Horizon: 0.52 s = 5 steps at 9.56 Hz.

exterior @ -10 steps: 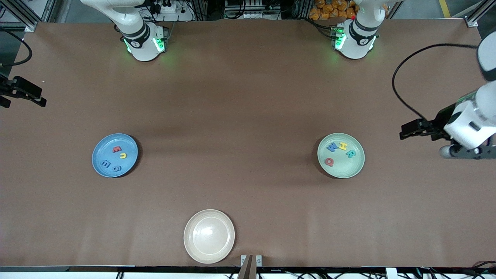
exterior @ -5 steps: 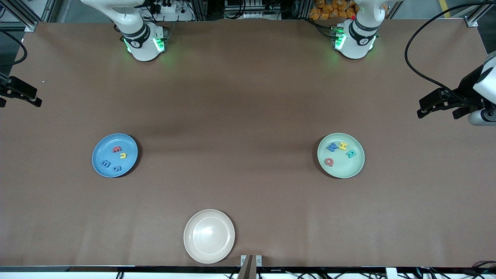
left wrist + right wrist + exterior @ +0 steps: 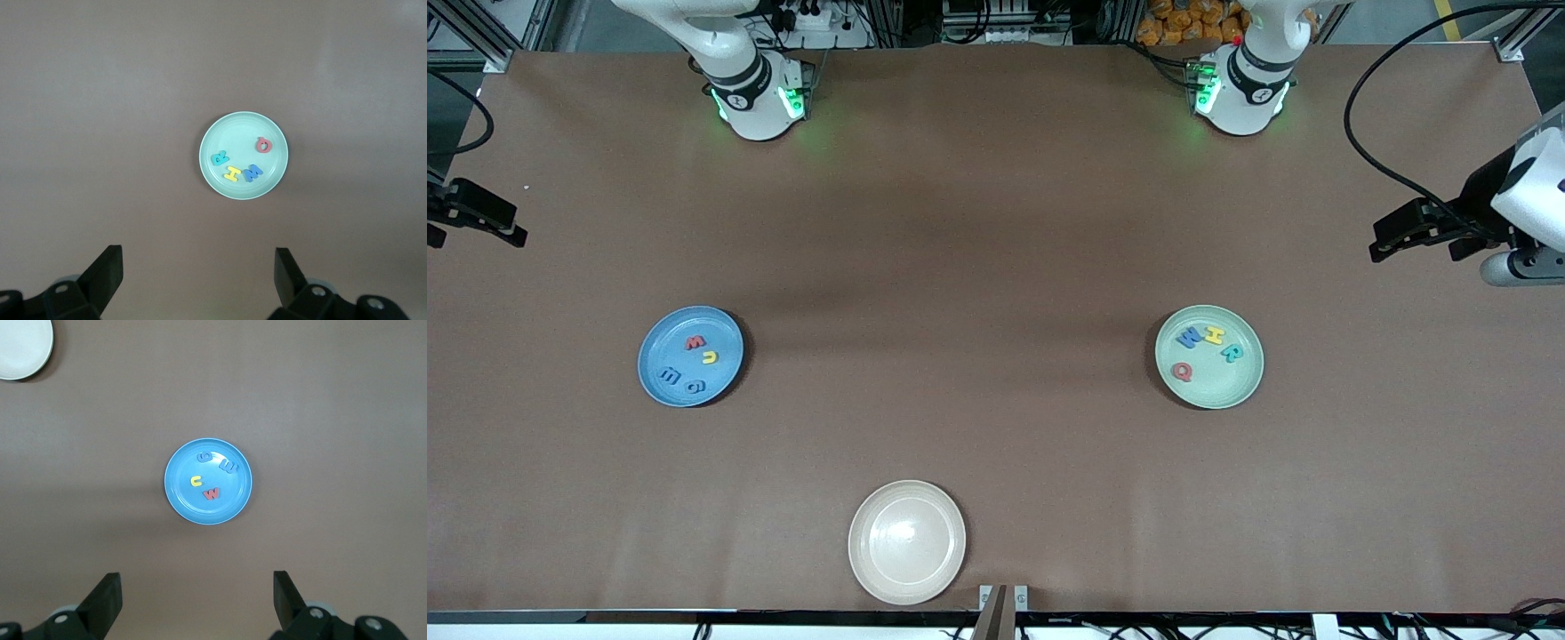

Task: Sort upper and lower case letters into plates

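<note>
Letters lying sorted — four each in the blue and green plates.
Left gripper (image 3: pixel 193 280) and right gripper (image 3: pixel 193 600) hanging spread wide, holding nothing — green plate, blue plate.

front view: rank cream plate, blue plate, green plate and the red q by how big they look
1. cream plate, largest, though it lies nearest the camera, which may add to it
2. blue plate and green plate, alike, no ranking between them
3. red Q, by far the smallest, lying in the green plate

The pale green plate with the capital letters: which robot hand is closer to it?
The left hand. It is open in the air at the left arm's end of the table, near the pale green plate. The right hand is open at the table's right-arm end.
</note>
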{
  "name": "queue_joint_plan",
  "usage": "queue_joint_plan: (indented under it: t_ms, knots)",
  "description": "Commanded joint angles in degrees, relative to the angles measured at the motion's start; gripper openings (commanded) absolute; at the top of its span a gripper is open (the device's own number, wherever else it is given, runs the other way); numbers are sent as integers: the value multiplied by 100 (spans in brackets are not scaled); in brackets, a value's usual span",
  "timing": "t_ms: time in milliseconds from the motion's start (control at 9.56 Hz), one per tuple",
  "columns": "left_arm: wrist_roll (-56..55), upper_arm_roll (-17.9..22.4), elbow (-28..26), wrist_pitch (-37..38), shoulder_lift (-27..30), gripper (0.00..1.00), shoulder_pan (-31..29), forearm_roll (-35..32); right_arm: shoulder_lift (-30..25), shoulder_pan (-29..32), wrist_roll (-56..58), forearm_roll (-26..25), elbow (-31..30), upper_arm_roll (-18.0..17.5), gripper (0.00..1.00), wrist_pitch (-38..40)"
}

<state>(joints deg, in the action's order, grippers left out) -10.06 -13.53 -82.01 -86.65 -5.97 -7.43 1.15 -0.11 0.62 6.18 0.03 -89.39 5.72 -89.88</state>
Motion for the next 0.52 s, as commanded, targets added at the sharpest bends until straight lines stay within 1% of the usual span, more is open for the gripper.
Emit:
queue_joint_plan:
  t_ms: [0,209,314,419]
  knots:
    - [-136,9,-166,87,201,100,-39,122,-77,61,-73,-12,-96,-63,100,-30]
    - [3,17,-297,113,297,100,-57,43,-77,61,-73,-12,-97,-71,100,-30]
    - [283,26,-307,130,298,100,-83,25,-77,61,-73,-12,-97,-71,100,-30]
    - [521,17,-307,139,298,100,-101,-131,-77,61,-73,-12,-97,-71,100,-30]
